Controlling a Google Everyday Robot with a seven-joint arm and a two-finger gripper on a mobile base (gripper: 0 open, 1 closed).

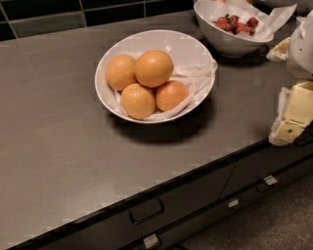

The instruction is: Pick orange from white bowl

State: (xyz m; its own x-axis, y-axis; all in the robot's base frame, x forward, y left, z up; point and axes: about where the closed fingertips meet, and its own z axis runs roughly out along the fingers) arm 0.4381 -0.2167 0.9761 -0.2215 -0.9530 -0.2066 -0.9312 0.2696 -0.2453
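A grey counter (58,146) fills most of the frame, bounded by dark wall tiles (49,14) along the upper left. Below its front edge, dark drawer fronts are seen, one with a black handle (146,211). At the upper right a deeper bowl (220,44) lined with paper is seen, holding red berries (236,23); it stands near the white bowl (186,49) but apart from it.

The white bowl is placed in the upper middle of the frame. It is lined with crumpled white paper (198,78), which spills over its right rim. Four fruits are crowded into its left and middle. The orange (154,68) is perched highest, at the upper middle of the pile, with its top exposed. It is pressed against a paler orange (121,72) on its left. Just below it, nearer the frame's bottom, lie a front orange (138,100) and a smaller reddish one (171,95). These three neighbours are touching it or tucked just beside it, so its sides are hemmed in to the left and below; to its upper right only bare bowl wall is seen.

The orange is seen as round, smooth and evenly deep orange, with a soft highlight on its upper face, and looks the largest of the four.

The gripper (292,114), cream-coloured, is seen at the right edge of the frame, over the counter's front edge and well apart from the white bowl. It is released; nothing is seen held in it.
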